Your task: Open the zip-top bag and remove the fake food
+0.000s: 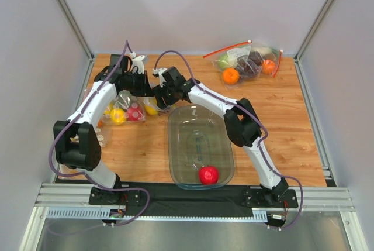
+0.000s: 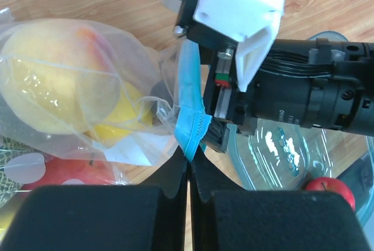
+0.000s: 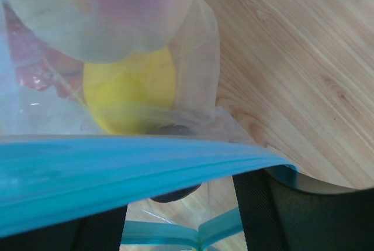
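Soft, slippery zip-top bag [image 1: 124, 109] lies left of the clear tub [image 1: 170, 140]. Left claw [image 2: 190, 163] is clamped on its stiffer blue strip [image 2: 190, 105], likely the best hold; right claw [image 3: 178, 216] stands apart beside it.

Clear tub [image 1: 187, 134] near edge; red-zip bag [image 1: 248, 58] far right.

Top view overhead, sees whole table [image 1: 280, 122]; both wrist views close, sharing zip-top bag [image 2: 190, 116].
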Available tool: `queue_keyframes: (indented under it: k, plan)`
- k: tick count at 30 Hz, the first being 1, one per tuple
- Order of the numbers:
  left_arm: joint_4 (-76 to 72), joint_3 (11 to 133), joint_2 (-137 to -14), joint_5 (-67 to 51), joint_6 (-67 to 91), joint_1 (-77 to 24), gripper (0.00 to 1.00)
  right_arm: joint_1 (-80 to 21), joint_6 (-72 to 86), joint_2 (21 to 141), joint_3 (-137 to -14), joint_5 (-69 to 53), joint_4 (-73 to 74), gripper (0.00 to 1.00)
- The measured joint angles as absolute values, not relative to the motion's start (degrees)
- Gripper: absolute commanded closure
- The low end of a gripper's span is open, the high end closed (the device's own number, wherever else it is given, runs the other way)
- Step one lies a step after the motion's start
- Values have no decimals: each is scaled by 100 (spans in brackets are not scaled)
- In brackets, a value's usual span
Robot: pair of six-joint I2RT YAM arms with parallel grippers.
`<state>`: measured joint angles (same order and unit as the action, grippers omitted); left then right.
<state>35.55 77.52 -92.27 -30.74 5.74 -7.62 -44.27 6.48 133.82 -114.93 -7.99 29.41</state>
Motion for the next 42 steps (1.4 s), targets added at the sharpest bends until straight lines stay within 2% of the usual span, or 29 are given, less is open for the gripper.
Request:
queue_keyframes:
  k: [17,22,26,33,42]
  plan:
    - [3861,7719,-9286,-2703,510,-1020,100,-4495,311,13600,-11651,-711,3428,38]
    - [3933,7697,-9284,-2641,495,-1107,100,-4558,294,13609,-11476,-648,3341,45]
    - [3894,7693,-9279,-2670,495,-1133,100,-4600,309,13587,-11343,-633,3140,59]
    - [3898,7693,-9279,-2753,495,-1160,100,-4641,504,13240,-10634,-434,2480,77]
    - [3892,7701,-9282,-2751,429,-1302,100,-4539,993,12578,-9544,-316,1859,80]
